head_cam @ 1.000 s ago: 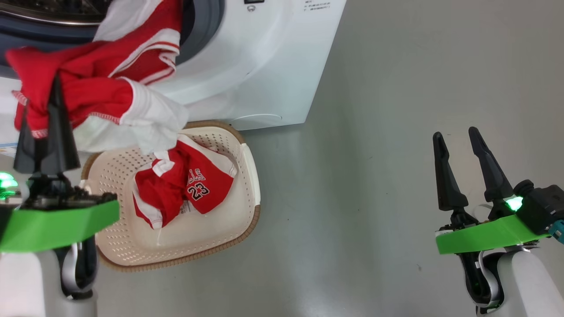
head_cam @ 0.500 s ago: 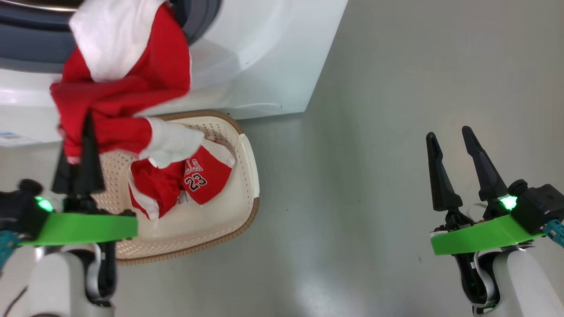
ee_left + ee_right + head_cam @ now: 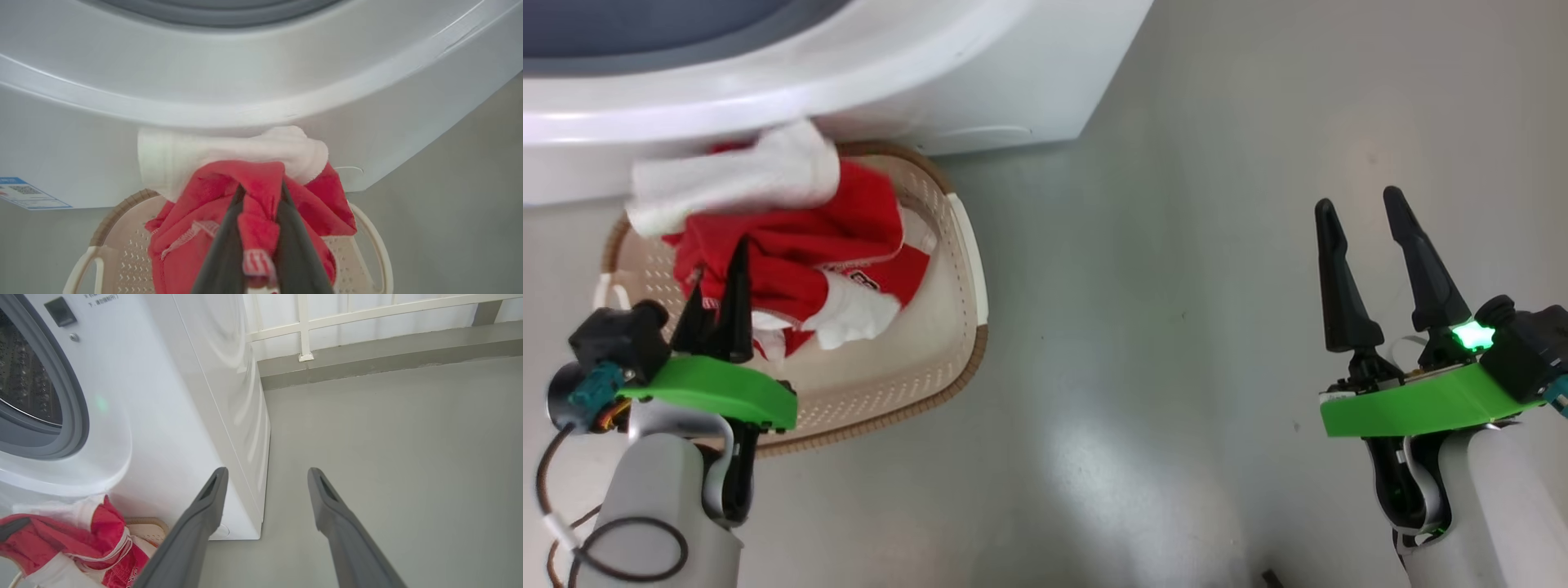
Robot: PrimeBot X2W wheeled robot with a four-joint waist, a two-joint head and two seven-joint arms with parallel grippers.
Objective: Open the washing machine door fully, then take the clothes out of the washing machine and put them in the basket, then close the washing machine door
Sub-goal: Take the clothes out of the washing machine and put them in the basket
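Observation:
My left gripper point(image 3: 723, 269) is shut on a red and white garment point(image 3: 792, 237) of the clothes, which hangs low over the cream basket point(image 3: 970, 269). The bunched cloth rests on another red piece lying in the basket. In the left wrist view the fingers point(image 3: 229, 237) pinch a red fold point(image 3: 253, 175) above the basket rim point(image 3: 118, 206). The white washing machine point(image 3: 1013, 73) stands just behind the basket, and its steel drum point(image 3: 24, 384) shows through the open port. The washing machine door is out of view. My right gripper point(image 3: 1357, 200) stands open and empty over the floor at the right.
Grey floor point(image 3: 1176, 286) spreads to the right of the machine and basket. A low kerb and white railing point(image 3: 306, 330) run along the far wall. A blue label point(image 3: 24, 194) sits on the machine's lower front.
The head camera has tilted down. My left gripper has brought the red and white garment down from the machine's opening into the basket. The right arm has moved down a little.

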